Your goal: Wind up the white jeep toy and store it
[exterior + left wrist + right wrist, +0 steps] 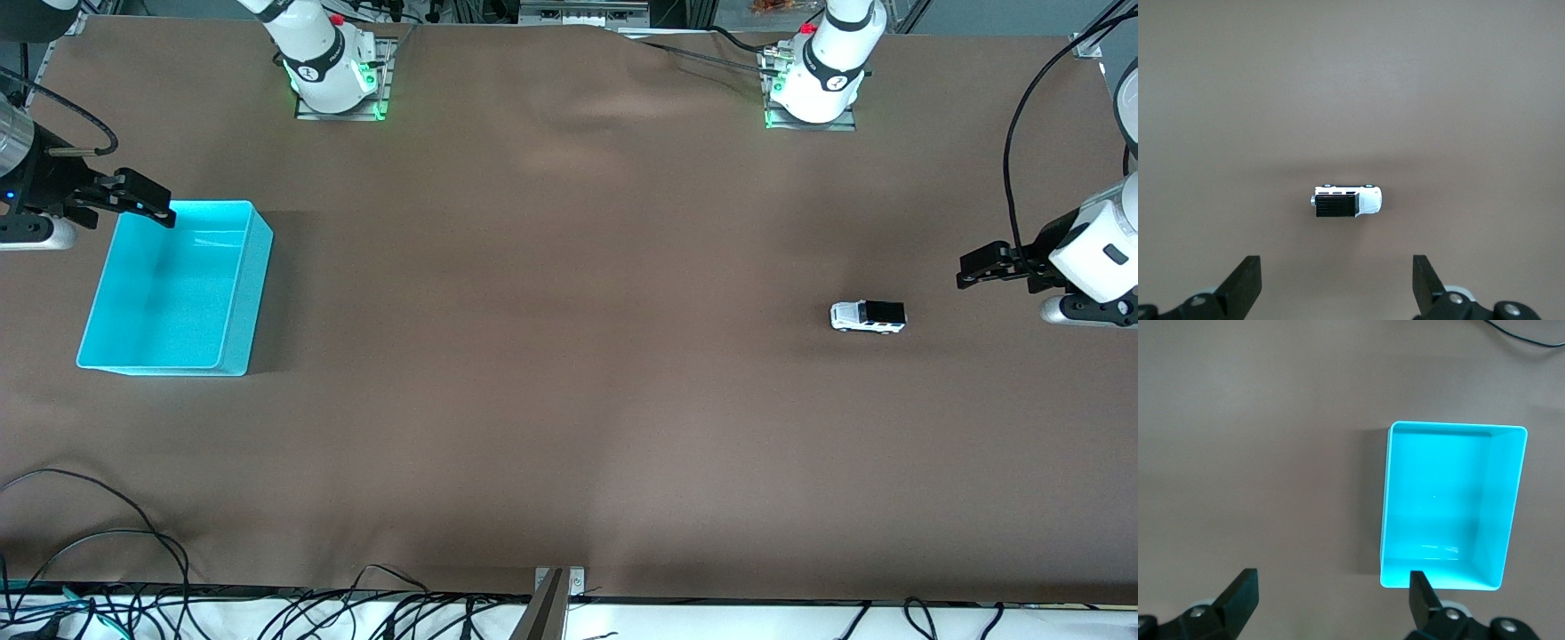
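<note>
front view shows the white jeep toy point(868, 316) resting on its wheels on the brown table point(569, 400), toward the left arm's end, touched by nothing. left gripper point(967, 268) hangs in the air near the toy, over bare table, its fingers spread apart and holding nothing. left wrist view has the toy point(1347, 201) lying clear of both fingertips. right gripper point(156, 209) hovers over the rim of the cyan bin point(233, 356), fingers apart and holding nothing.
</note>
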Available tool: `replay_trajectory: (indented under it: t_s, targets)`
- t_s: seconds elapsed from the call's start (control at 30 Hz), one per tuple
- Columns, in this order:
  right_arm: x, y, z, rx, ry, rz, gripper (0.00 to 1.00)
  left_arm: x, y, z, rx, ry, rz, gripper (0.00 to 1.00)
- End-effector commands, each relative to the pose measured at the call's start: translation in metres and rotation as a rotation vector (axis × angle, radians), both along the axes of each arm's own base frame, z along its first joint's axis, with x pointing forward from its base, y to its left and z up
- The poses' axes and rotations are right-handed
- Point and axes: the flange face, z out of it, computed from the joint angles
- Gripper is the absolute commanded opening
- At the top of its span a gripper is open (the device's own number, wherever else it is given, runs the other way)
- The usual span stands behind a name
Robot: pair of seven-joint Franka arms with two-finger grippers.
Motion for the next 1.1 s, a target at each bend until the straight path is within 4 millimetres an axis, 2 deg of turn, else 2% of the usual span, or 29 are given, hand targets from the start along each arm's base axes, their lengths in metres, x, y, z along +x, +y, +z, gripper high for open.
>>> replay_trajectory:
  t_s: [0.0, 0.43, 0.53, 0.83, 0.93, 1.07]
  targets:
    - [0.002, 0.001, 0.004, -0.008, 0.000, 0.000, 1.00, -0.008, 0.003, 0.005, -0.015, 0.004, -0.009, 1.00]
    - [0.003, 0.001, 0.006, -0.009, -0.003, 0.000, 1.00, -0.008, 0.003, 0.005, -0.015, 0.002, -0.008, 1.00]
    - [0.003, -0.001, 0.006, -0.009, -0.003, -0.003, 1.00, -0.007, 0.002, -0.001, -0.014, 0.016, -0.005, 1.00]
    - [0.005, -0.002, 0.002, -0.009, 0.002, -0.002, 1.00, -0.006, 0.008, -0.003, -0.012, 0.024, 0.013, 1.00]
    - [0.005, 0.000, 0.002, -0.009, 0.002, 0.001, 1.00, -0.006, 0.010, -0.004, -0.007, 0.029, 0.066, 1.00]
    - [0.005, -0.001, 0.002, -0.009, 0.003, 0.005, 1.00, -0.004, 0.010, -0.008, 0.012, 0.036, 0.260, 1.00]
